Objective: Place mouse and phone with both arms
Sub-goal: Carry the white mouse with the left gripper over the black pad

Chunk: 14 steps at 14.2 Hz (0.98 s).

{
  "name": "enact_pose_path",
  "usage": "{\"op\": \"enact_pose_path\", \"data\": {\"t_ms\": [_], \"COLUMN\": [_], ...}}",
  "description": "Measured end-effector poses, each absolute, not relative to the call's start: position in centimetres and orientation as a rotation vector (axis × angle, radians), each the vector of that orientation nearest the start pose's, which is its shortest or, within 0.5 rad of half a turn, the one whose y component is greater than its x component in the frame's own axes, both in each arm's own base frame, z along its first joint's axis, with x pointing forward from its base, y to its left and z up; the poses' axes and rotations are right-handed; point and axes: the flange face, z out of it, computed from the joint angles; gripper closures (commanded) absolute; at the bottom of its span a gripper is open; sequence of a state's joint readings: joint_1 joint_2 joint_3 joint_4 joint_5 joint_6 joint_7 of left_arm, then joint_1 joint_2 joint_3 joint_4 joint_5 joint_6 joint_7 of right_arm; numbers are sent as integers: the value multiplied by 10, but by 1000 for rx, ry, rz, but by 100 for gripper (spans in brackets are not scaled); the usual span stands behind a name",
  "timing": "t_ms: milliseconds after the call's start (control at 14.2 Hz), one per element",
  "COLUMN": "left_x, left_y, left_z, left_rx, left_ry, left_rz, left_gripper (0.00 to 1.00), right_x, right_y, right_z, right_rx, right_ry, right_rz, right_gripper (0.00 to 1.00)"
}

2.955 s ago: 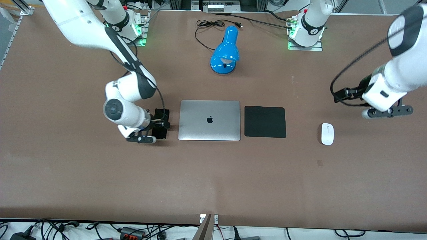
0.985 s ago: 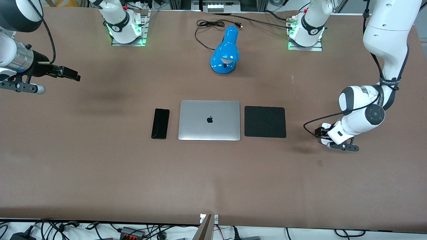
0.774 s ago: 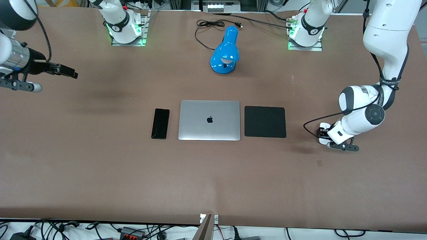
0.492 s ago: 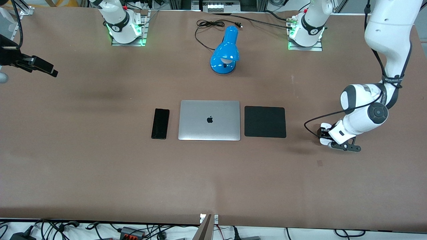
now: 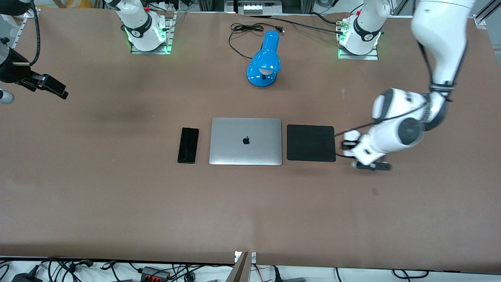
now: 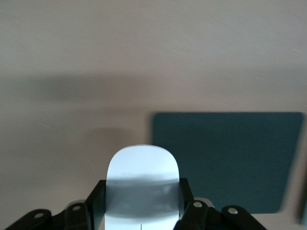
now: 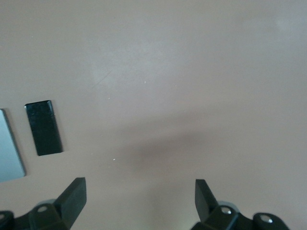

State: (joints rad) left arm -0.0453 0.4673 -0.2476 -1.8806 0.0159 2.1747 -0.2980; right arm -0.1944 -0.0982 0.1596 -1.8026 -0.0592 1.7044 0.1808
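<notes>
My left gripper (image 5: 346, 145) is shut on the white mouse (image 5: 351, 135) and holds it low over the table, just beside the edge of the black mat (image 5: 311, 143) that faces the left arm's end. In the left wrist view the mouse (image 6: 142, 184) sits between the two fingers, with the mat (image 6: 225, 158) ahead of it. The black phone (image 5: 188, 145) lies flat beside the laptop (image 5: 245, 141), toward the right arm's end. My right gripper (image 5: 54, 88) is open and empty, raised over the table's edge at the right arm's end. The right wrist view shows the phone (image 7: 43, 127) well away from that gripper (image 7: 139, 196).
The closed silver laptop lies between the phone and the mat. A blue desk lamp (image 5: 265, 58) with a black cord lies farther from the front camera than the laptop. The two arm bases (image 5: 146, 33) (image 5: 358, 37) stand along the table's back edge.
My right gripper let go of the phone and drew back to the table's edge. My left gripper came down, shut on the mouse and has carried it toward the mat.
</notes>
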Motion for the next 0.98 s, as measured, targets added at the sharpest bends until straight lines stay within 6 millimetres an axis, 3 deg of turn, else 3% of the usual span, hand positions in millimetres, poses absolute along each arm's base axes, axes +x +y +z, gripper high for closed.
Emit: {"op": "enact_pose_path", "data": {"t_ms": [141,211,352,563,633,774,844,985], "left_x": [576,570,563,558,557,556,557,558], "left_y": [-223,-238,-255,-266,-268,-269,-269,-267], "left_z": [243,235,216,190,182,180,180,181], "left_rx": [-3107,-3080,-3056,-3040,-3040,-3039,-3036,-3017], "left_ry": [-20,-26,-55,-84,-97,-107,-100,-58], "left_rz": [246,210,174,112,103,96,88,52], "left_gripper": [67,67,69,67,60,17,0,0], "right_x": [535,536,536,537,537,542,545,551], "right_y": [-12,-11,-11,-11,-11,-8,-6,-6], "right_z": [582,582,582,584,585,584,583,578], "right_rx": [-3206,-3207,-3208,-3207,-3207,-3182,-3135,-3059], "right_ry": [286,262,251,251,247,246,257,282], "right_rz": [-69,-77,-77,-93,-99,-105,-96,-76], "right_gripper": [0,0,0,0,0,0,0,0]}}
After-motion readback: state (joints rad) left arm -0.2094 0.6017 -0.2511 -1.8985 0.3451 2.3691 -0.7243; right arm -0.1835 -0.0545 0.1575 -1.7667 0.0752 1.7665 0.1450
